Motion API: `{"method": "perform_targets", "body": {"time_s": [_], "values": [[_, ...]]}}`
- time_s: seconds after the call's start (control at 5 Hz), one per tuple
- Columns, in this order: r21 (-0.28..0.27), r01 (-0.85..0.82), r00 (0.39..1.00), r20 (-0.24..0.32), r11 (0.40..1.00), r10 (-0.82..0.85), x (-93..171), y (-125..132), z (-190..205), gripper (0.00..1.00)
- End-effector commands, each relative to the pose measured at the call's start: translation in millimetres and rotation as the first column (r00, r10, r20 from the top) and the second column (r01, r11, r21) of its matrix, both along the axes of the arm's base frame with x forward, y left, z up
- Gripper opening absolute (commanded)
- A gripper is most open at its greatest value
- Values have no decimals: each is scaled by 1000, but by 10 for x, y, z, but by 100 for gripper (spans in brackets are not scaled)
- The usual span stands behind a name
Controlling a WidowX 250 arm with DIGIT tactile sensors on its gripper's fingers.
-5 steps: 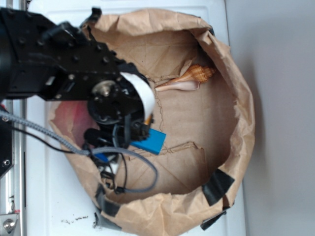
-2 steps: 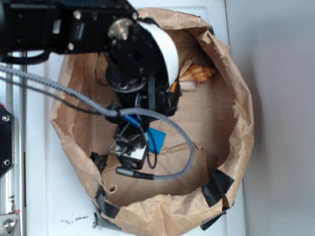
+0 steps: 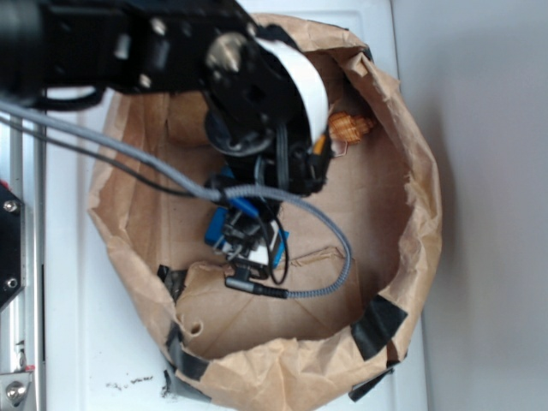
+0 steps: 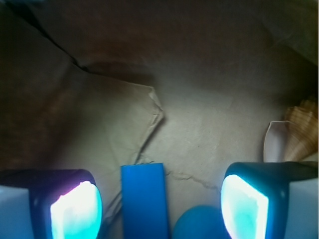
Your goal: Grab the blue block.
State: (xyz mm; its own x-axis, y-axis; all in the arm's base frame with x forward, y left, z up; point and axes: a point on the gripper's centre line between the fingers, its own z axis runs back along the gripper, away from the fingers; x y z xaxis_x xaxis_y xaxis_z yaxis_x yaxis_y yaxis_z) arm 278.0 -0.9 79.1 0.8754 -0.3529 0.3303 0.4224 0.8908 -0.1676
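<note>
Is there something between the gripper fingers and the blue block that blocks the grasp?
Nothing covers the blue block; it lies between the open fingers. A round blue object sits beside it, also inside the gap, and may get caught.

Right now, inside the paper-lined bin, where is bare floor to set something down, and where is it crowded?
Free: the brown paper floor between the tan spiral seashell and the black tape patch, and the front strip near that tape. Crowded: the left centre, where the open black gripper straddles the flat blue rectangular block beside the round blue ball.
</note>
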Motion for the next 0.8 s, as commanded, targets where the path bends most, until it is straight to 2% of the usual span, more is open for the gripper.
{"method": "perform_targets", "body": {"time_s": [0.0, 0.2, 0.4, 0.6], "values": [[133, 29, 999, 16, 991, -32, 129, -220, -134, 100], [163, 90, 996, -41, 983, -84, 35, -336, -294, 100], [185, 145, 988, -71, 972, -134, -141, -383, -398, 100], [205, 178, 981, -111, 962, -158, -287, -338, -508, 100]]}}
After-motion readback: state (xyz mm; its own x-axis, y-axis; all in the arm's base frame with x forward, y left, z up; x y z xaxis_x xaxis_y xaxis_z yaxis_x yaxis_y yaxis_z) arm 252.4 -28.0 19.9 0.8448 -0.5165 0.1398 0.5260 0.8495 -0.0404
